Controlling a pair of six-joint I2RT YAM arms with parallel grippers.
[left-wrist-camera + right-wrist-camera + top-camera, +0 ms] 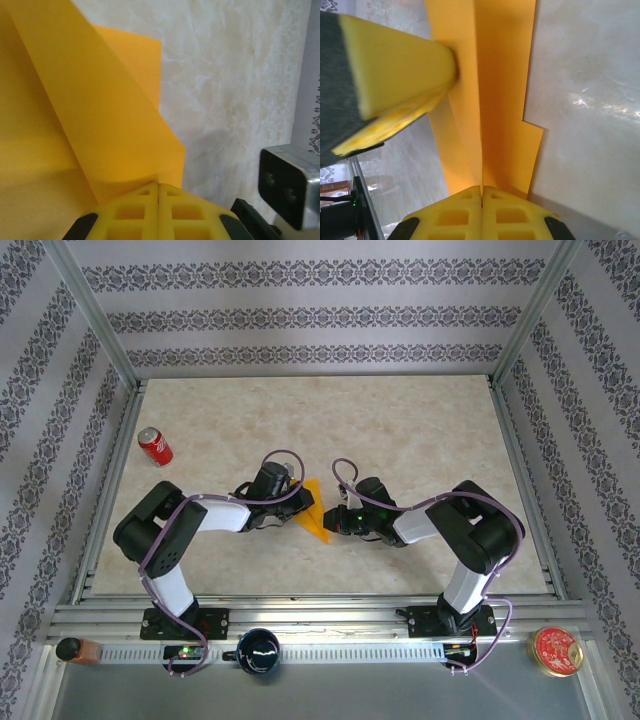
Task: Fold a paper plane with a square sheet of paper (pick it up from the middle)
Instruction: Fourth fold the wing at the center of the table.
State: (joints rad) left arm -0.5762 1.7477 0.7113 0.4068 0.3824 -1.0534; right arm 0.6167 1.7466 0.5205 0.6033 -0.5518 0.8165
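Observation:
The orange-yellow sheet of paper is folded into a narrow paper plane shape and is between both arms at the table's middle front. In the left wrist view my left gripper is shut and presses on a folded flap of the paper. My right gripper is shut on the centre ridge of the paper, whose layers hang to either side. A finger of the left gripper presses the paper from the upper left. From above, the left gripper and right gripper meet at the paper.
A red soda can lies at the left of the marble-patterned table. On the near rail stand a dark cup, a red round tin and a small brown bottle. Metal frame posts border the table.

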